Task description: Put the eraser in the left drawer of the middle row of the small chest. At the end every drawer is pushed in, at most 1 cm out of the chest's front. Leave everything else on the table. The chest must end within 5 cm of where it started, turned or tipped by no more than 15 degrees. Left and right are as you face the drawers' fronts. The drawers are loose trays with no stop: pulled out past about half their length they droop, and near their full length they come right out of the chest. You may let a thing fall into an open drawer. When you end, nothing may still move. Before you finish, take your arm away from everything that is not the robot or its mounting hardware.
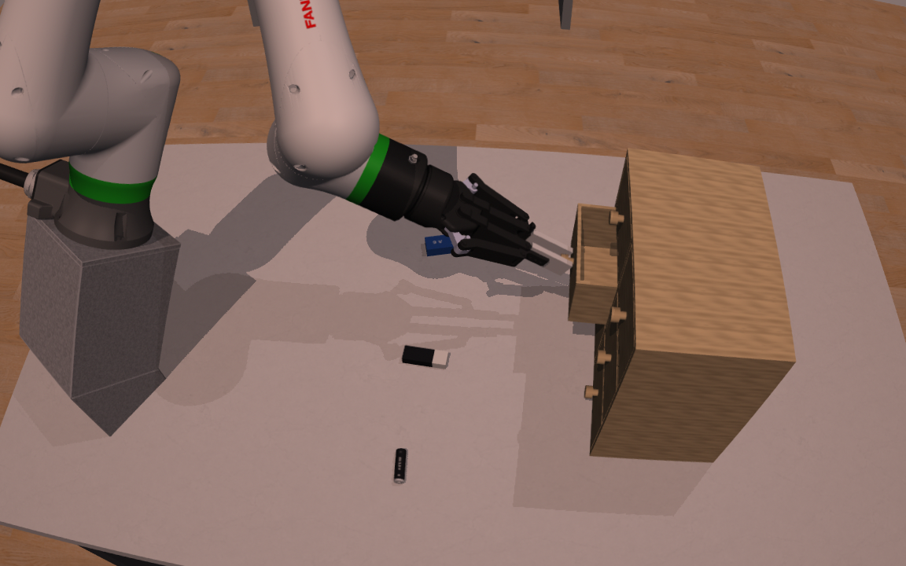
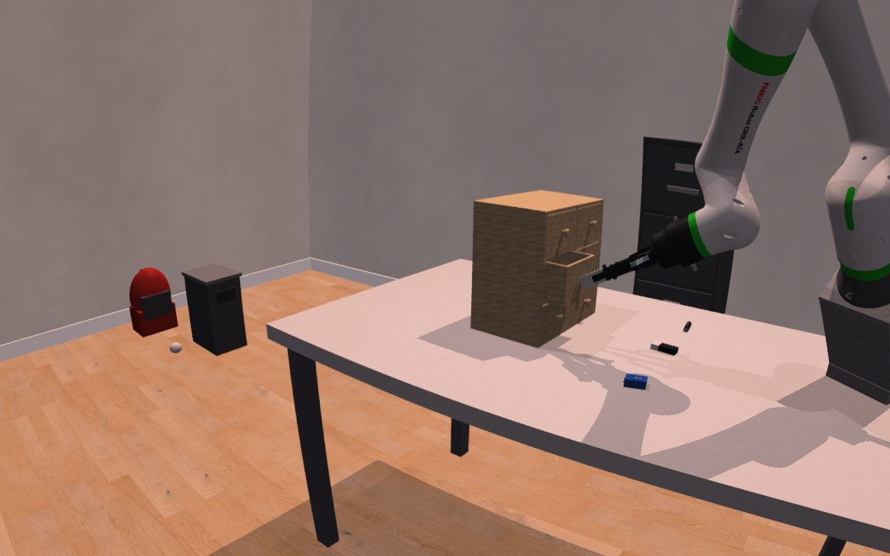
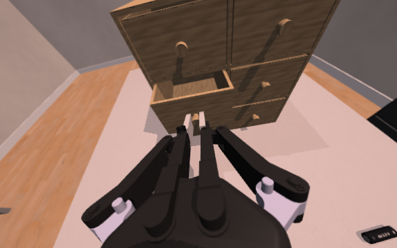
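Observation:
The small wooden chest (image 1: 702, 267) (image 2: 511, 269) (image 3: 198, 45) stands on the table (image 1: 287, 450). Its middle-row left drawer (image 1: 587, 299) (image 2: 568, 259) (image 3: 191, 105) is pulled partly out and looks empty in the wrist view. My gripper (image 1: 569, 262) (image 2: 583, 279) (image 3: 196, 120) is level with that drawer's front and shut on the drawer's knob (image 3: 195, 118). The other drawers are pushed in. The eraser (image 1: 425, 357) (image 2: 666, 347), black with a white end, lies flat on the table, well away from the chest and from my gripper.
A small blue block (image 1: 436, 244) (image 2: 635, 380) lies on the table under my wrist. A black battery (image 1: 399, 464) (image 2: 687, 326) lies nearer the table's edge. The robot's grey pedestal (image 1: 90, 316) stands at the end of the table opposite the chest.

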`<state>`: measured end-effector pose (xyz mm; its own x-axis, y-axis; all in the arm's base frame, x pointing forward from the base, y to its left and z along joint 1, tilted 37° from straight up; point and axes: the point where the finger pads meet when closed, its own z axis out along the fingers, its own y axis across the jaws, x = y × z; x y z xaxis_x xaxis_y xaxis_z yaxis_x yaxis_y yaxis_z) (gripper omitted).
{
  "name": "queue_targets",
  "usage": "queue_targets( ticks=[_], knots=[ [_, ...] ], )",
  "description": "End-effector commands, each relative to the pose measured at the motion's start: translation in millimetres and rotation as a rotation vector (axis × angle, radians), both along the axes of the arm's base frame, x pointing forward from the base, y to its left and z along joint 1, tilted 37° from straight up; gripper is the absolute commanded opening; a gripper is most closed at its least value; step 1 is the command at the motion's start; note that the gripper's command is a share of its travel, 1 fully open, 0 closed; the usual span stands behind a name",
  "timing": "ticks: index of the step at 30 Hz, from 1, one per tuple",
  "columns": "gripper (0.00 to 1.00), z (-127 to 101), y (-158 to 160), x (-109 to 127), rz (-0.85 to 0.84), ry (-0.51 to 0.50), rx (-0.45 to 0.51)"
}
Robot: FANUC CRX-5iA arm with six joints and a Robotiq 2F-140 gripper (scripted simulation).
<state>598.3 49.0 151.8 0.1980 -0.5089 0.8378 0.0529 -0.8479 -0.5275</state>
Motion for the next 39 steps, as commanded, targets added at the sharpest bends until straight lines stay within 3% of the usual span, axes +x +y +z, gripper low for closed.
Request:
queue_targets(
  ticks=[1,39],
  knots=[
    [0.08,-1,0,-4,0.000,0.000,0.000],
    [0.08,-5,2,-16,0.000,0.000,0.000]
  ],
)
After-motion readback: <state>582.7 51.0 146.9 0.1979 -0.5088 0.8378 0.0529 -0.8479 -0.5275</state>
